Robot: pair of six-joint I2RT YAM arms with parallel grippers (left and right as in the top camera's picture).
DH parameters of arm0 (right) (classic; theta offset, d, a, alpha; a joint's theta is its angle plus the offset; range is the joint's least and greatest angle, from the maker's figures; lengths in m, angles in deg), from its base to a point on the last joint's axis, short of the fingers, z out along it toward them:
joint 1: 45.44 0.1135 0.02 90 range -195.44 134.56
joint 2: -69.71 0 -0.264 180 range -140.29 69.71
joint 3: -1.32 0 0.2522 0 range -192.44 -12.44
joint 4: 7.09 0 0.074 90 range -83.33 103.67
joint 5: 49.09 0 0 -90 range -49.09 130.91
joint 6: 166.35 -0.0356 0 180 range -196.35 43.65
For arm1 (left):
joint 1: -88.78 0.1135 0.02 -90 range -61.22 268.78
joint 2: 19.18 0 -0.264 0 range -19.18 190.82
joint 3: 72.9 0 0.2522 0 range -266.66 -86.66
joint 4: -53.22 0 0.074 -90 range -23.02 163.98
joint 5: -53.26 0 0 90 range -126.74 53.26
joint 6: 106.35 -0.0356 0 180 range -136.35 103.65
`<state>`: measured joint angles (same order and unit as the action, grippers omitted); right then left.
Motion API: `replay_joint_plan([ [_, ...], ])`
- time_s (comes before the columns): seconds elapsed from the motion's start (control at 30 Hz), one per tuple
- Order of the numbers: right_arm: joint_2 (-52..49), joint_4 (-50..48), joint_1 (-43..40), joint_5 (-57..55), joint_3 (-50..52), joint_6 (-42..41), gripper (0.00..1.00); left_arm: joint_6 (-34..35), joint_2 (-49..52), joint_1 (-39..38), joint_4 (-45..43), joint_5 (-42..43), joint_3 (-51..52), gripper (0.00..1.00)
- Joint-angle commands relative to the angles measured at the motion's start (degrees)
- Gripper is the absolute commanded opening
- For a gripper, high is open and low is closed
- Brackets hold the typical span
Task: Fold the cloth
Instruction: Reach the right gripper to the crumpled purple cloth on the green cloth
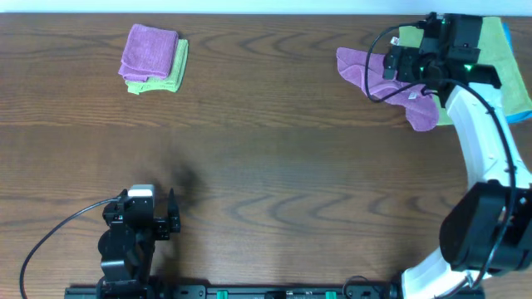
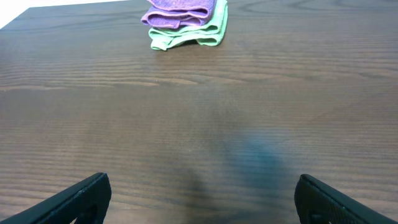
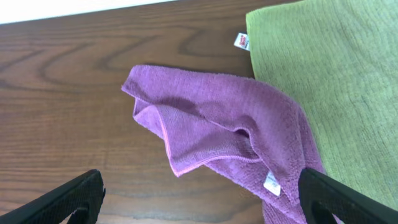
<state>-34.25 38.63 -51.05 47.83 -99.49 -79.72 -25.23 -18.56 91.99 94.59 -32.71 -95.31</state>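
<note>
A crumpled purple cloth [image 1: 378, 79] lies at the far right of the table, partly over a flat green cloth [image 1: 499, 50]. In the right wrist view the purple cloth [image 3: 217, 124] is loosely bunched, with a white tag near its lower edge, and the green cloth [image 3: 336, 81] lies to its right. My right gripper [image 1: 397, 62] hovers over the purple cloth, open and empty [image 3: 199, 202]. My left gripper [image 1: 170, 218] is open and empty [image 2: 202, 202] near the front left edge, over bare wood.
A folded stack, purple cloth on a light green cloth [image 1: 152, 58], sits at the far left; it shows in the left wrist view [image 2: 186, 22]. A blue cloth edge [image 1: 522, 83] lies under the green one. The right arm's black cable loops over the purple cloth.
</note>
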Motion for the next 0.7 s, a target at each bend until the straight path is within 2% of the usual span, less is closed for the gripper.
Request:
replay_joint_plan([
  [0.0,-1.8,-1.0,0.1,2.2,-1.2,2.0,0.99,-0.5,-0.4,-0.2,0.5,-0.6,0.8,0.95],
  [0.07,-3.4,-1.9,0.1,4.6,-1.2,5.4,0.99,-0.5,-0.4,-0.2,0.5,-0.6,0.8,0.95],
  [0.4,-14.7,-5.9,0.7,5.1,-1.2,10.4,0.99,-0.5,-0.4,-0.2,0.5,-0.6,0.8,0.95],
  [0.6,-19.1,-6.6,1.1,5.1,-1.2,11.2,0.99,-0.5,-0.4,-0.2,0.5,-0.6,0.8,0.95],
  [0.67,-19.9,-6.4,1.1,5.1,-1.2,11.2,0.96,-0.5,-0.4,-0.2,0.5,-0.6,0.8,0.95],
])
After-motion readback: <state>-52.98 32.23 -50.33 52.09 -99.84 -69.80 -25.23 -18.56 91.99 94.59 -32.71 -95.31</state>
